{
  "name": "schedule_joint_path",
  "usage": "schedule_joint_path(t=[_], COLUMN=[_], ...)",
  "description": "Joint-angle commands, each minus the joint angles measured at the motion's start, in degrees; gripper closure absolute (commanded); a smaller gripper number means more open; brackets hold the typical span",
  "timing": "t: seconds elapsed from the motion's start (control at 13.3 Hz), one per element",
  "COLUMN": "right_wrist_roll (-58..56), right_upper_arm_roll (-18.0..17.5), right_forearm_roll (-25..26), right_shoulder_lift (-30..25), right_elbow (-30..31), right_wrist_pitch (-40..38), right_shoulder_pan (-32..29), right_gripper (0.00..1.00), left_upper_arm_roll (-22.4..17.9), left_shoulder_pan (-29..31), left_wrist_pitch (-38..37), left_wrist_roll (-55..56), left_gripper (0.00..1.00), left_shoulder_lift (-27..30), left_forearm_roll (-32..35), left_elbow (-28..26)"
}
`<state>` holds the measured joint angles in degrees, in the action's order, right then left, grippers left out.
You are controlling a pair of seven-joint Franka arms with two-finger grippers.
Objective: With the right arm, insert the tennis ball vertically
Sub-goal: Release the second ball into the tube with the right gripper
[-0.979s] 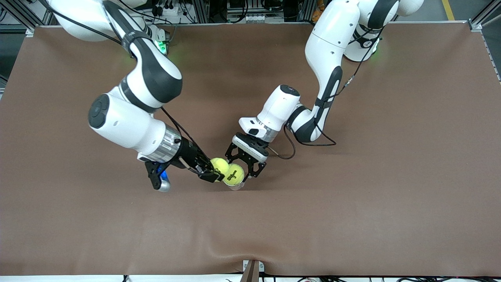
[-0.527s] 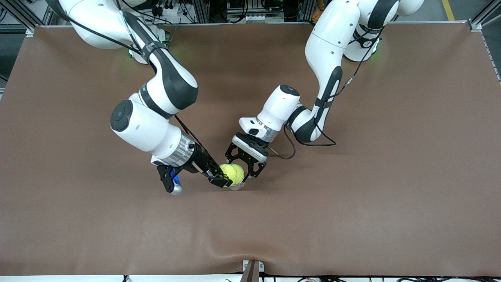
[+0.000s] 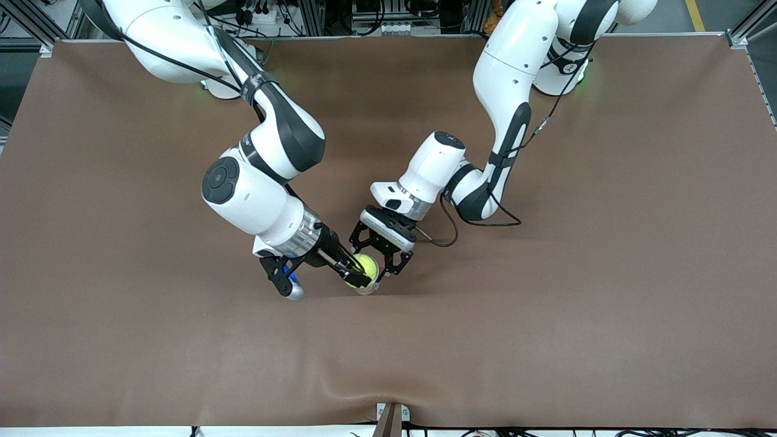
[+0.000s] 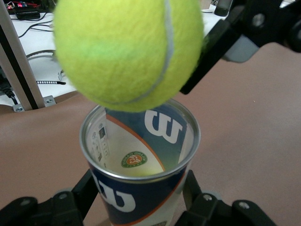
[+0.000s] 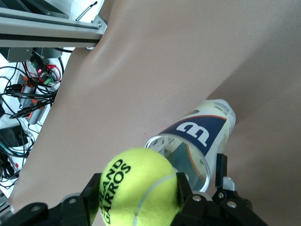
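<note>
From the high front view, the right arm's black thin-fingered gripper [image 3: 358, 274] is clenched on a fuzzy yellow-green tennis ball [image 3: 366, 267] and holds it directly over the open mouth of a clear plastic ball can with a blue and white label [image 3: 368, 287]. The can stands upright near the middle of the brown cloth-covered surface [image 3: 546, 315], and only a sliver of it shows under the ball. The left arm's black gripper [image 3: 381, 258] reaches down from beside it, its fingers set on either side of the can.

In the left wrist view, the left gripper [image 4: 136, 207] is closed around the can [image 4: 141, 188] high on its body, a black finger [image 4: 87, 190] pressed to each side. The silver rim is open and the printed label shows through the wall. The ball [image 4: 128, 52] hangs just above the rim, apart from it, with one black finger [image 4: 221, 44] of the right gripper against its side.

In the right wrist view, the right gripper [image 5: 138, 195] grasps the ball [image 5: 137, 193], which shows black lettering. The can [image 5: 195, 141] stands below it, mouth facing up toward the ball, with the left gripper's finger [image 5: 220, 176] against its side.
</note>
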<state>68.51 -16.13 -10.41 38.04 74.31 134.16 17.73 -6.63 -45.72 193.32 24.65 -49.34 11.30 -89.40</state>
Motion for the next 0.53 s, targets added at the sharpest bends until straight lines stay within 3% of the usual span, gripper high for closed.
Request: schedule_joint_path(t=[0.0, 0.15, 0.45], right_wrist_roll=[1.01, 1.1, 1.28], right_upper_arm_roll=[0.13, -0.13, 0.04], right_forearm_roll=[0.05, -0.13, 0.13], right_shoulder_lift=[0.11, -0.25, 0.28], right_elbow=[-2.15, -2.94, -2.86], right_wrist_pitch=[-2.4, -6.0, -6.02], right_shoulder_pan=[-1.11, -1.38, 0.02], right_gripper=[1.0, 1.0, 1.0], left_upper_arm_roll=[-0.75, -0.75, -0.75], left_shoulder_pan=[-0.42, -0.51, -0.42], left_wrist_pitch=[0.39, 0.39, 0.39], left_wrist_roll=[0.66, 0.66, 0.66], left_gripper=[0.22, 0.22, 0.22], left_shoulder_lift=[-1.03, -1.03, -1.03], left_forearm_roll=[0.74, 0.74, 0.74], left_elbow=[1.34, 1.34, 1.34])
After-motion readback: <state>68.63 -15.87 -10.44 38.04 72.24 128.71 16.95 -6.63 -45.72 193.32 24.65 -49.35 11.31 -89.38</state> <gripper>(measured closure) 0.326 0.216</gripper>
